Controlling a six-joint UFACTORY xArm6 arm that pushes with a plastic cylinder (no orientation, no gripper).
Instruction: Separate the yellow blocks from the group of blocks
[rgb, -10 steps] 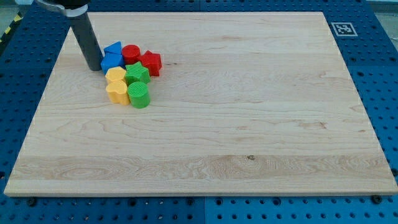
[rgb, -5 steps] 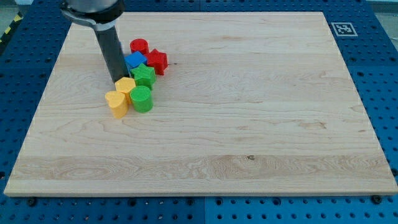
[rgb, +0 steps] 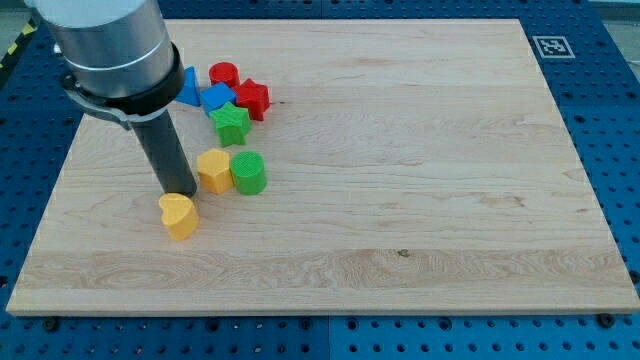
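One camera looks down at a slant from the near side, fairly close; the counter nearly fills its view.

Wooden board carries eight blocks, view's upper left; one blue partly hidden.

A big wooden board lay on a blue table full of small holes. A black and white square tag sat on the table just off the board's corner at 1 o'clock. A bit of yellow and black striped tape showed at the view's edge near 10 o'clock. The wood had a small dark knot at about 5 o'clock from the board's middle. The table showed all around the board, and its holes ran in neat rows.
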